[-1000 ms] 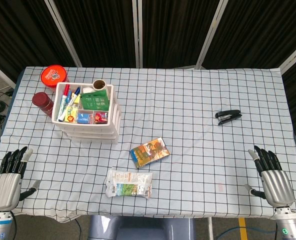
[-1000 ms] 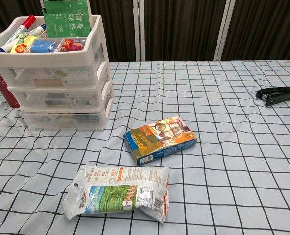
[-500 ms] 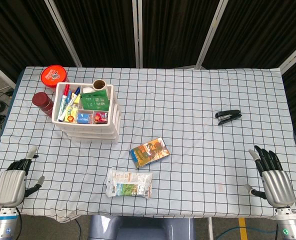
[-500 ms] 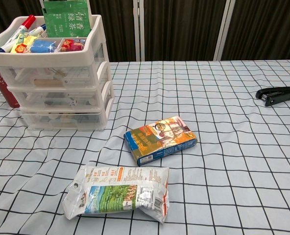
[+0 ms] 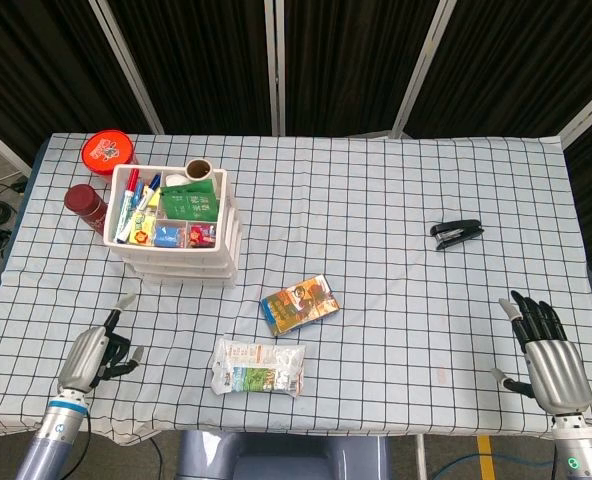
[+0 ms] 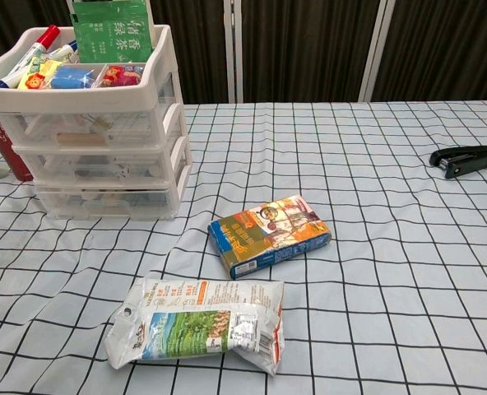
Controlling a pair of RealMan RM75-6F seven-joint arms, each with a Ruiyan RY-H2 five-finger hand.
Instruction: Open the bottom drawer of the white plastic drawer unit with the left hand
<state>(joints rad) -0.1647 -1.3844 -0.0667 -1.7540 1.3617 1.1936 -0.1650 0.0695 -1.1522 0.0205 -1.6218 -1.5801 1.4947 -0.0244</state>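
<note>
Fingers of left hand [image 5: 94, 350] apart, empty; bottom drawer [image 6: 104, 202] closed, front facing robot.

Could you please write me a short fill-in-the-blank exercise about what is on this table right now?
1. The bottom drawer of the white drawer unit is ___.
2. The black stapler lies nearer the robot's ___ hand.
3. The snack bag lies nearer the robot than the colourful ___.
4. The left hand holds ___.

Missing words: closed; right; box; nothing
</note>
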